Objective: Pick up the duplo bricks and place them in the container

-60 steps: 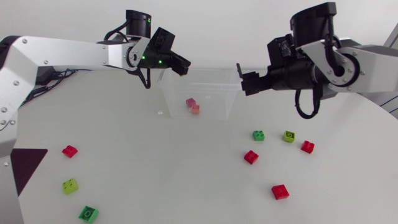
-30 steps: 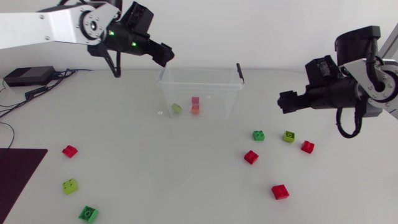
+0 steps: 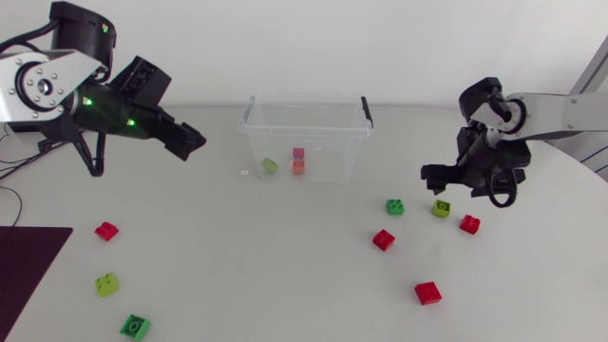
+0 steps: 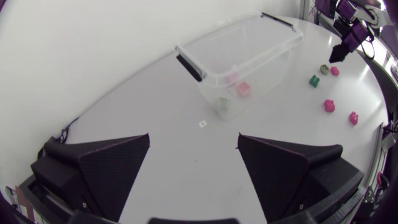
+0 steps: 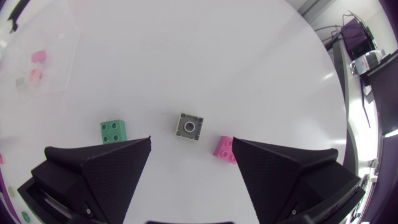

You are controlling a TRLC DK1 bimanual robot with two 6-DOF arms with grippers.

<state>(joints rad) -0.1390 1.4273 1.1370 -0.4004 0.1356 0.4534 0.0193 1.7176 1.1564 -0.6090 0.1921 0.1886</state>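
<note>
**Head view.** Logged clear container [image 3: 353,157] on the table [image 3: 237,266] near its far edge, about midway along. Counted three pieces inside: boxed lime brick [image 3: 271,165], magenta brick [image 3: 298,153] and orange brick [image 3: 298,167], the last two just beside each other. Found left claw [image 3: 190,141] up above the table, between container and left edge. Found right claw [image 3: 429,175] low toward the right edge, near lime brick [image 3: 442,208] and green brick [image 3: 394,206]. Marked outer red brick [image 3: 469,224] just beside the lime one, middle red brick [image 3: 383,239] nearer the front edge, front red brick [image 3: 427,293] nearer still. Noted left red brick [image 3: 106,230], left lime brick [image 3: 107,283] and left green brick [image 3: 134,327] strung along the left side toward the front edge.

**Left wrist view.** Saw left claw [image 4: 193,137] spread wide, holding nothing. Placed container [image 4: 267,59] well ahead of it, small bricks showing through the wall. Picked out right claw [image 4: 343,48] beyond, over loose bricks.

**Right wrist view.** Saw right claw [image 5: 191,142] wide apart, gripping nothing. Spotted lime brick [image 5: 189,126] just ahead of the gap, touching neither finger. Put green brick [image 5: 114,130] ahead of one finger and outer red brick [image 5: 225,148], pinkish here, by the other fingertip. Glimpsed container [image 5: 43,37] far ahead, past the green brick.
</note>
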